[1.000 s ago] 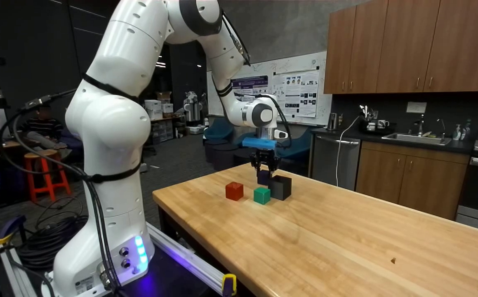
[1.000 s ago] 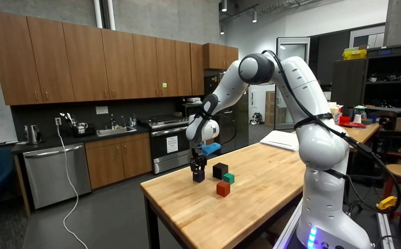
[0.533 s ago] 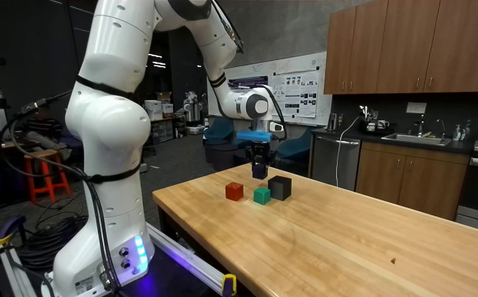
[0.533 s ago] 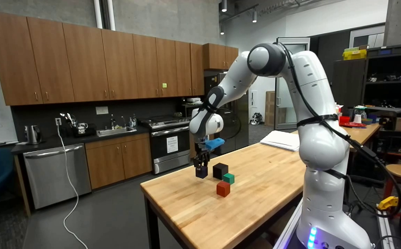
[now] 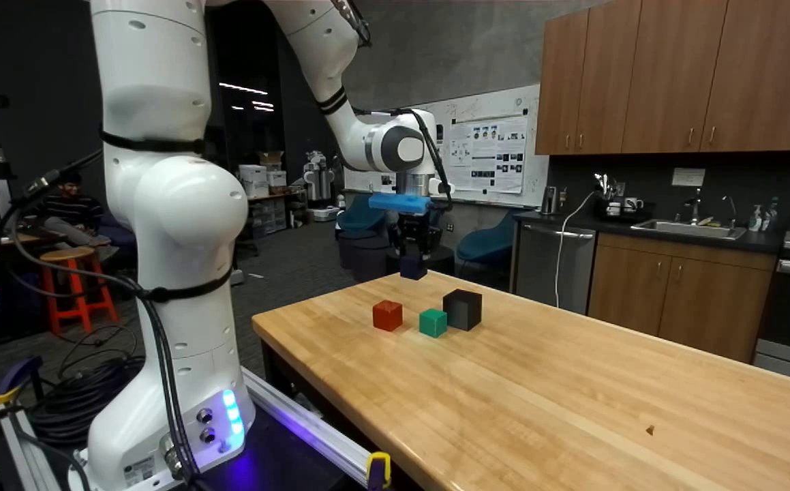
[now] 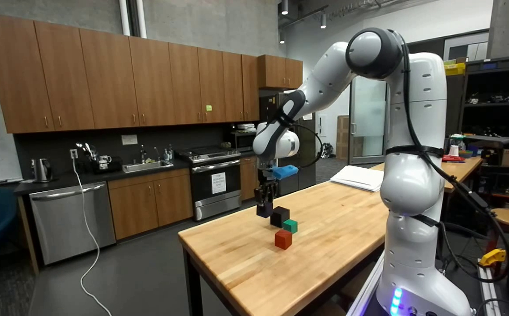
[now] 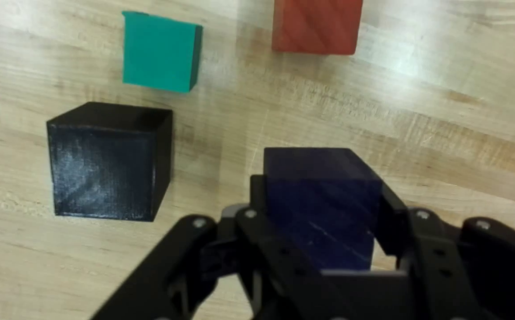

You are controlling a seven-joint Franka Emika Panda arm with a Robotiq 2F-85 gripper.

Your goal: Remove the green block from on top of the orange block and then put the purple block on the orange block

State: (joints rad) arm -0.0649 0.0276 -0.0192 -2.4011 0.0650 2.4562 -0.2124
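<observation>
Held in the air above the table is the dark purple block, with my gripper shut on it and a finger against each side. Both exterior views show this purple block at the gripper's tip, off the wood. The orange block, looking red, rests on the tabletop with nothing on it; in the wrist view the orange block is cut by the top edge, ahead of the held block. Beside it on the table sits the green block, apart from the orange one; the wrist view has the green block at upper left.
A larger black cube stands on the table close to the green block, left of my gripper in the wrist view. White sheets lie at a far end of the table in an exterior view.
My gripper has lifted the purple block off the tabletop and carried it upward, left in an exterior view and right in another. The orange, green and black blocks have not moved.
</observation>
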